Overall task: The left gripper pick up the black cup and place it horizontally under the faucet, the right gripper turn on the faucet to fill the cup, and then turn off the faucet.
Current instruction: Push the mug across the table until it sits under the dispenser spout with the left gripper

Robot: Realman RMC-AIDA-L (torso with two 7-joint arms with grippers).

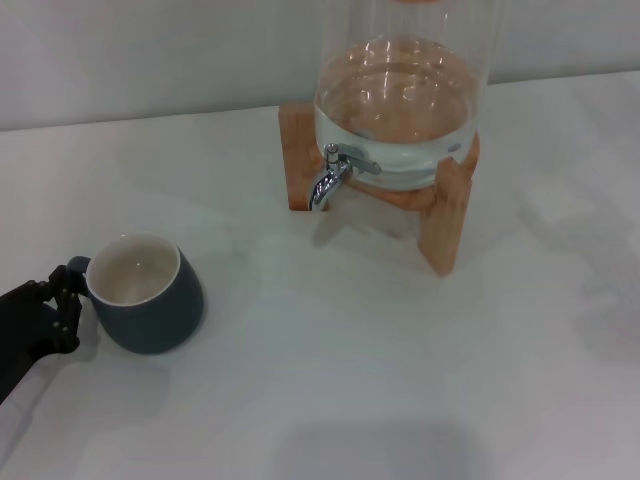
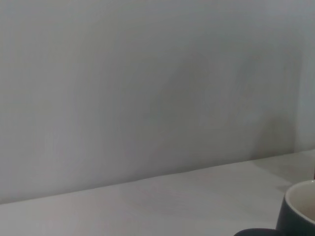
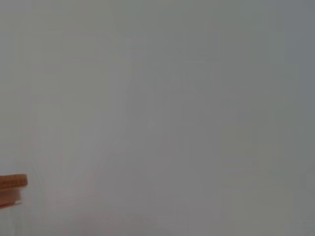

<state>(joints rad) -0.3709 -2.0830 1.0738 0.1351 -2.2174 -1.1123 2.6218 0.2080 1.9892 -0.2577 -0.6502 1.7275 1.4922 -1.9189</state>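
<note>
The black cup stands upright on the white table at the left of the head view, its cream inside showing and its small handle turned to the left. My left gripper is right at that handle, low at the table's left edge. A slice of the cup shows in the left wrist view. The chrome faucet sticks out of the glass jar at the back middle, spout curved down, well apart from the cup. My right gripper is out of view.
The glass dispenser jar holds water and rests on a wooden stand at the back. A wooden edge shows in the right wrist view. A pale wall runs behind the table.
</note>
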